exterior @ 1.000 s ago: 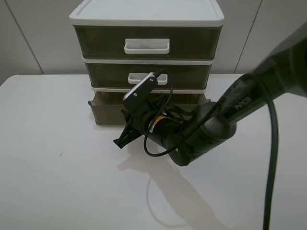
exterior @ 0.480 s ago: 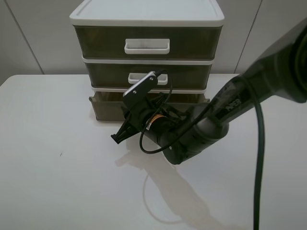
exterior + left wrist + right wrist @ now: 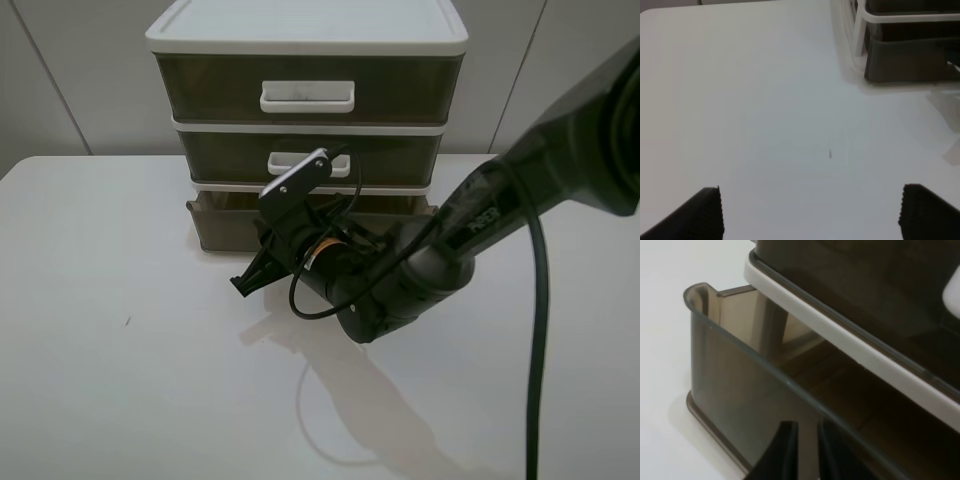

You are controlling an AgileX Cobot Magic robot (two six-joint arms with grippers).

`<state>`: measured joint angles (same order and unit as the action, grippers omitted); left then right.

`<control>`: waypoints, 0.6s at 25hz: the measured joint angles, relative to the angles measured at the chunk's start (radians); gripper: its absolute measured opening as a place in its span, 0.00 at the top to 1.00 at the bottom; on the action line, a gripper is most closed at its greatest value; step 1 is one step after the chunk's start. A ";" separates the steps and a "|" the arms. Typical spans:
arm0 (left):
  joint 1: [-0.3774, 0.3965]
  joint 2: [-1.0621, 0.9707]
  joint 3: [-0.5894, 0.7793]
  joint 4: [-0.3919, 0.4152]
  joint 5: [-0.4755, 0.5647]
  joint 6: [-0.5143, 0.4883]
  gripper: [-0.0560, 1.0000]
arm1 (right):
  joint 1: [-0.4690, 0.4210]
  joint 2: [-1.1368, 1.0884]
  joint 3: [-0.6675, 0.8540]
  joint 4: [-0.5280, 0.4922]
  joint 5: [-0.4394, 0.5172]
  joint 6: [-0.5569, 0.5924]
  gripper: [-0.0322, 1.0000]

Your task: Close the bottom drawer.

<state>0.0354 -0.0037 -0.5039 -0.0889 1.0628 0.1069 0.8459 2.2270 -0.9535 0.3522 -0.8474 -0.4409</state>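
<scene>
Right claw [image 3: 243,284] slightly closer to the protruding bottom drawer's [image 3: 215,232] front.

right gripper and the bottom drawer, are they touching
Cannot tell. In the right wrist view the right gripper overlaps the front wall of the bottom drawer, but neither contact nor a gap shows plainly.

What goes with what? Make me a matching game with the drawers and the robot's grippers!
1. bottom drawer
2. top drawer
3. left gripper
4. right gripper

A. open wide above the table
B. sticking out of the unit
C. pushed all the way in
D. fingers close together in front of a drawer

Pairs: 1-B, 2-C, 3-A, 4-D
</scene>
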 joint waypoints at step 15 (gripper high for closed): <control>0.000 0.000 0.000 0.000 0.000 0.000 0.27 | -0.039 0.005 -0.036 0.190 0.002 -0.005 0.96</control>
<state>0.0354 -0.0037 -0.5039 -0.0889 1.0628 0.1069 0.8071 2.2317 -0.9893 0.5418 -0.8450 -0.4458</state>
